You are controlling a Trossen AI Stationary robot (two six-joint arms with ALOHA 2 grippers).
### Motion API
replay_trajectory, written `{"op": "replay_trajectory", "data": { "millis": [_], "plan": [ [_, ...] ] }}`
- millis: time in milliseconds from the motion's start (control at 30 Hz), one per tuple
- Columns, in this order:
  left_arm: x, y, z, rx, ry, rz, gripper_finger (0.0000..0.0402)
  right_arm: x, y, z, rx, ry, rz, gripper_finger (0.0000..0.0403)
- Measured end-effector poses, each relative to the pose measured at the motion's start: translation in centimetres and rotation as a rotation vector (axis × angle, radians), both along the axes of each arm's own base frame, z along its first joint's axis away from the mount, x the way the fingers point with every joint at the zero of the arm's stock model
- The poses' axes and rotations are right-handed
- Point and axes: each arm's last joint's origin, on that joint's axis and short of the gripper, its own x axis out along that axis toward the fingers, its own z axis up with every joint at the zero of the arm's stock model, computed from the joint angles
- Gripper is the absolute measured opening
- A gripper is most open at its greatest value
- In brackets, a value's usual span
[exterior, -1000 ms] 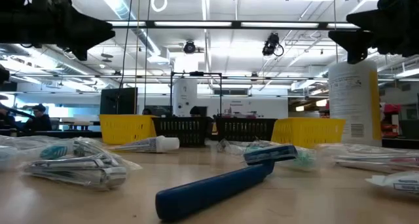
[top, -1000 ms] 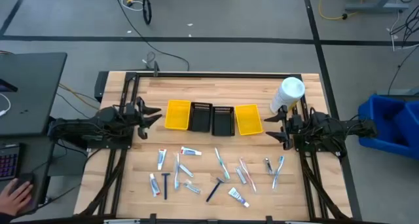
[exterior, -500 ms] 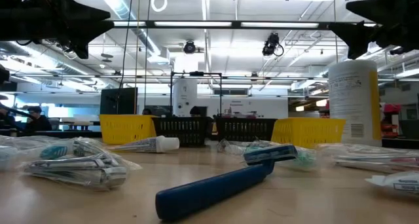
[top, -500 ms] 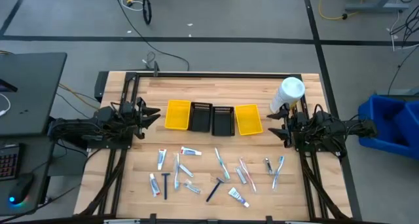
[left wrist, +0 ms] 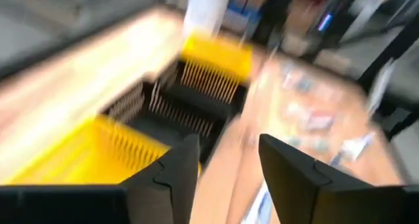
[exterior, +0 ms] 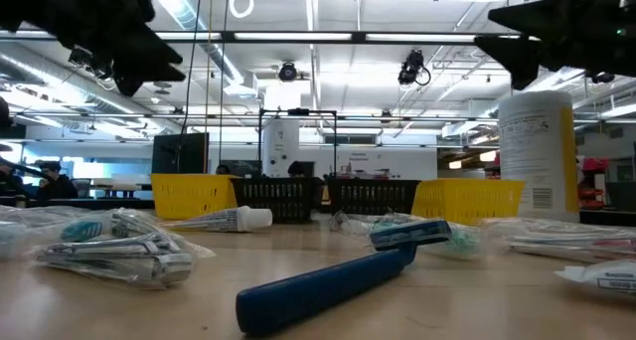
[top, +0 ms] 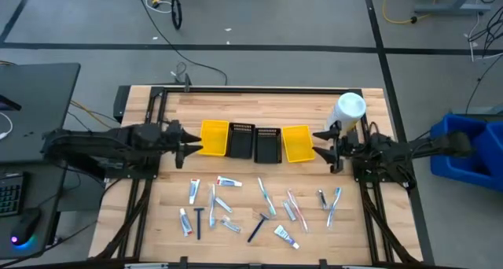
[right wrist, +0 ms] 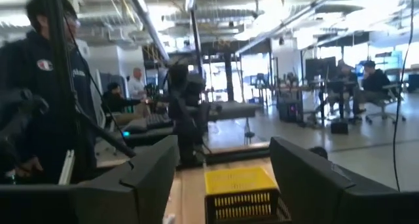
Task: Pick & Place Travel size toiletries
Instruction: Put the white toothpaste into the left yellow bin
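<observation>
Seen from above: a wooden surface [top: 251, 104] with four small baskets in a row near its far middle: yellow basket [top: 213, 137], black basket [top: 241, 140], second black basket [top: 268, 144], second yellow basket [top: 298, 143]. Nothing visible inside any of them. Travel size toiletries [top: 259, 204] scattered loose across the near half of the surface, well apart from the baskets: white toothpaste tubes [top: 229, 182] with red and blue marks, slim toothbrushes [top: 266, 197], dark-handled razors [top: 256, 227]. In the low view, a blue razor handle [exterior: 328, 276] lying closest to the lens, wrapped items to either side.

Left hand [top: 193, 148] reaching in from the left edge, just beside the yellow basket's left wall, raised off the surface, fingers spread and gripping nothing; in its wrist view the two dark fingers [left wrist: 171, 178] stand apart with the baskets ahead. Right hand [top: 322, 143] just beside the second yellow basket's right wall, also raised, fingers [right wrist: 144, 178] spread wide and empty. Large white bottle [top: 346, 113] upright at the far right corner, just behind the right hand. A person [right wrist: 39, 86] in dark clothing visible beyond the surface in the right wrist view.
</observation>
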Motion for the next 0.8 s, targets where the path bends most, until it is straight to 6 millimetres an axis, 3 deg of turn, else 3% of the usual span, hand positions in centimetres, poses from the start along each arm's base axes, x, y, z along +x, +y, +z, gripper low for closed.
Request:
{"op": "replay_trajectory", "data": {
  "millis": [267, 500, 800],
  "plan": [
    [2.7, -0.4, 2.0, -0.190, 0.359, 0.046, 0.0188, 4.0, 0.3, 0.4, -0.003, 0.141, 0.000, 0.0296],
    [5.0, -2.0, 0.5, -0.315, 0.544, 0.058, 0.0188, 8.6, 0.6, 0.7, -0.043, 0.328, -0.003, 0.0292],
    [6.2, -5.4, -1.8, -0.489, 0.688, 0.150, 0.0188, 12.2, 0.8, -0.2, -0.051, 0.427, -0.002, 0.0279]
  ]
}}
